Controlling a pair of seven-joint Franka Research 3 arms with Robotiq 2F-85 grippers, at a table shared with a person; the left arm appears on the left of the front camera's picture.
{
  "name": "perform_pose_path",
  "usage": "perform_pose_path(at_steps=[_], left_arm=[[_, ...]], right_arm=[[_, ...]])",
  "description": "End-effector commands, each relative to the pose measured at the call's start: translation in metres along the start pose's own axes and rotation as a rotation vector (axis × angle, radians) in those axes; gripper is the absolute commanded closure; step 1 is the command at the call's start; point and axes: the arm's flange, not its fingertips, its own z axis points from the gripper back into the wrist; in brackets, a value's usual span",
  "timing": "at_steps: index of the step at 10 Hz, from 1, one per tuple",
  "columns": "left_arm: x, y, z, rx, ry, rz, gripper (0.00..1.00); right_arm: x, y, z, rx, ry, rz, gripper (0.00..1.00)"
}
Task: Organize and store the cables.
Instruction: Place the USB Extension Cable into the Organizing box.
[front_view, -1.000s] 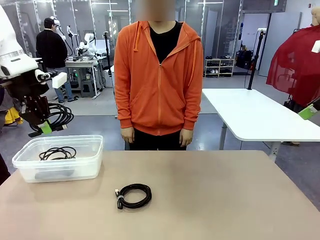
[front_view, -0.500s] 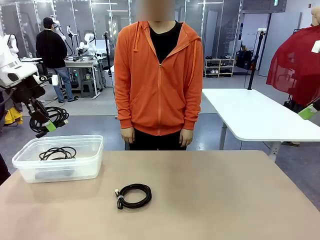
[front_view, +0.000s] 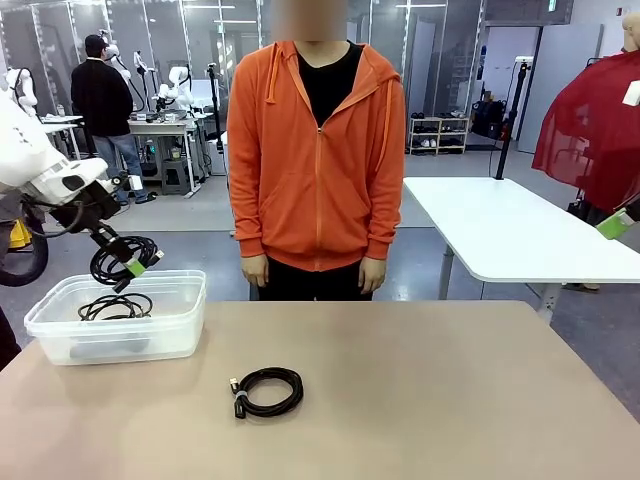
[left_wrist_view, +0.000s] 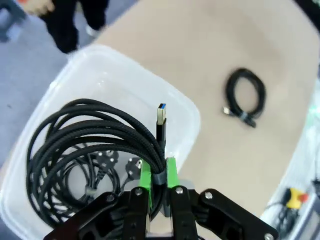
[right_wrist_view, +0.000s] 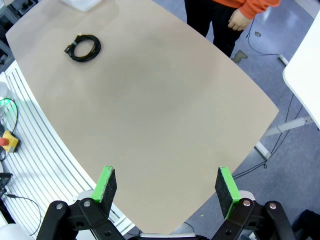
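Note:
My left gripper (front_view: 137, 266) is shut on a coiled black cable (front_view: 122, 256) and holds it in the air just above the clear plastic bin (front_view: 190, 330). In the left wrist view the green pads (left_wrist_view: 145, 176) pinch the cable coil (left_wrist_view: 85, 135), whose USB plug sticks up, over the bin (left_wrist_view: 186, 117). Another black cable (front_view: 115, 305) lies inside the bin. A third coiled cable (front_view: 266, 390) rests on the tan table (front_view: 420, 400) near the middle front, also seen as the coil (left_wrist_view: 245, 97) and the coil (right_wrist_view: 83, 47). My right gripper (right_wrist_view: 166, 187) hovers open high above the table with nothing between its fingers.
A person in an orange hoodie (front_view: 315, 150) stands at the far side of the table, hands (front_view: 255, 270) hanging down. A white table (front_view: 510, 230) stands behind on the right. The table's edge (right_wrist_view: 240, 150) shows in the right wrist view.
My left arm has carried the held cable rightward and down, from behind the left part of the bin to just above its far rim. Nothing else has moved.

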Motion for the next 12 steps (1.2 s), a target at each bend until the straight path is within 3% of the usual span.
perform_pose_path(at_steps=[1, 8, 12], left_arm=[[0.001, 0.001, -0.006, 0.034, -0.042, 0.051, 0.86], [0.003, 0.002, -0.008, 0.015, -0.016, 0.037, 0.86], [0.007, 0.025, -0.043, -0.02, -0.048, 0.073, 0.86]], right_arm=[[-0.001, 0.001, 0.001, 0.0, 0.008, 0.005, 0.0], [-0.001, 0.001, 0.001, 0.0, 0.008, 0.005, 0.0], [-0.001, 0.001, 0.001, 0.0, 0.008, 0.005, 0.0]])
